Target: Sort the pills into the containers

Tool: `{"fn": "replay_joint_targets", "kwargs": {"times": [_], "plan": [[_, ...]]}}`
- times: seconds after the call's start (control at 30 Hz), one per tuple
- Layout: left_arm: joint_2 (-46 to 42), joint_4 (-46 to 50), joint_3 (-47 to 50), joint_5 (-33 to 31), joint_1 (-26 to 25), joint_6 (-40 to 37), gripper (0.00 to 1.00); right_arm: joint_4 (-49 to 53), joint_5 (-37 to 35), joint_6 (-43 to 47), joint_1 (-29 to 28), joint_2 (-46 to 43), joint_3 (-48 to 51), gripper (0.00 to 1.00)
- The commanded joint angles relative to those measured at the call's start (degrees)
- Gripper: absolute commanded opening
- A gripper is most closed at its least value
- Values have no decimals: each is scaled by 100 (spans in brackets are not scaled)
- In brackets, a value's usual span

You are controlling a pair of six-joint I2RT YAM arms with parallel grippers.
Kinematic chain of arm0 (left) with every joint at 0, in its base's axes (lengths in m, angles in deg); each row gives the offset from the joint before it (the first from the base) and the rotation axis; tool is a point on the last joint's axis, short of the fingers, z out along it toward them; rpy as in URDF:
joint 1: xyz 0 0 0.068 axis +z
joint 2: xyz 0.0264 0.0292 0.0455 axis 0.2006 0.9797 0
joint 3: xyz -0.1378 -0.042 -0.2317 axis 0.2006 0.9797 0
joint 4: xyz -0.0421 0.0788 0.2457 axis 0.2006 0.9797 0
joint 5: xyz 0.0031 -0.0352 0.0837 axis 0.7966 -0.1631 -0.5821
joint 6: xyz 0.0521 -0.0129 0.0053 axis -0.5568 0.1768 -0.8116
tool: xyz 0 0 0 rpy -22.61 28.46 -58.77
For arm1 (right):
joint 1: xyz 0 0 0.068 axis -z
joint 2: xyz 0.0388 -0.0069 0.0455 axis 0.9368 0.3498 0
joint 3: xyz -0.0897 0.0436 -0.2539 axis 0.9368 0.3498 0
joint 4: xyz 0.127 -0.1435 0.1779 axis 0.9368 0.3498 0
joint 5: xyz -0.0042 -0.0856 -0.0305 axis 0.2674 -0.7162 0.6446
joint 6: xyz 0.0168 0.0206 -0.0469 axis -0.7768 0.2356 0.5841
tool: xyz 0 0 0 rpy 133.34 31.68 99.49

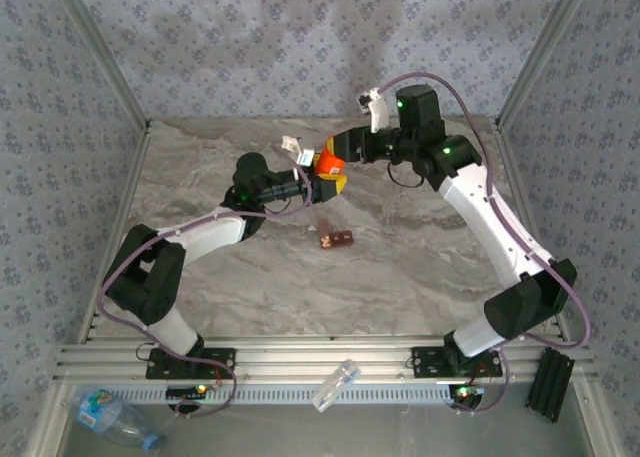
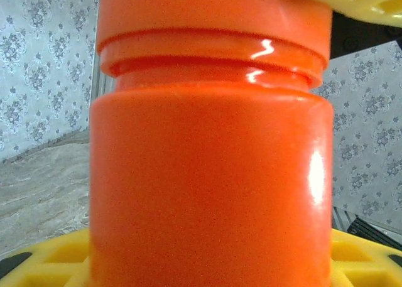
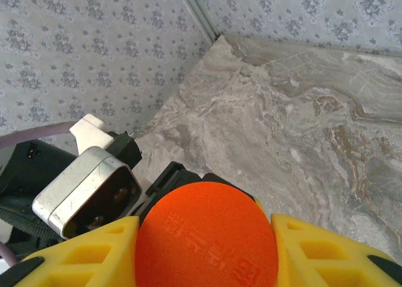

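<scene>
Two robot arms meet over the far middle of a marble-patterned table (image 1: 430, 277), sharing one orange pill bottle (image 1: 327, 163) that hangs above the surface between them. The left gripper (image 1: 328, 182) is clamped on the bottle's body: seen from its own wrist, the glossy orange cylinder (image 2: 210, 186) stands upright between its yellow fingers (image 2: 50, 262), with the ridged neck and cap (image 2: 213, 10) above. The right gripper (image 1: 333, 152) reaches in from the opposite side and is closed on the cap; its wrist camera looks straight down on the round orange top (image 3: 206, 237), which sits wedged between two yellow fingers (image 3: 320, 249), both touching its edge. One of those fingers also juts into the upper right corner of the left wrist's view (image 2: 364, 1). Just beyond the cap, the silver camera housing (image 3: 85, 193) on the left wrist faces back

A small cluster of brown objects (image 1: 335, 240) lies on the table near the grippers, closer to the arm bases; what they are cannot be made out. A clear plastic tube (image 1: 335, 385) rests tilted on the metal rail between the bases, and a water bottle with a blue label (image 1: 110, 415) lies at the near left corner
</scene>
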Motion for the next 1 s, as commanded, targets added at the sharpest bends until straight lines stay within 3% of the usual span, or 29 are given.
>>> {"fn": "replay_joint_targets", "kwargs": {"times": [0.0,0.47,0.77,0.97], "plan": [[-335,-573,-149,-439,92,-44,0,118,-315,-386,-142,-75,201,39],[-638,1128,-374,-1041,-162,-2008,0,644,-1410,-1739,-737,387,-186,39],[-651,1064,-280,-1484,-280,-2178,0,748,-1581,-2125,-895,474,-379,40],[-574,811,-202,-1791,-329,-2142,0,511,-1638,-2462,-955,466,-354,48]]}}
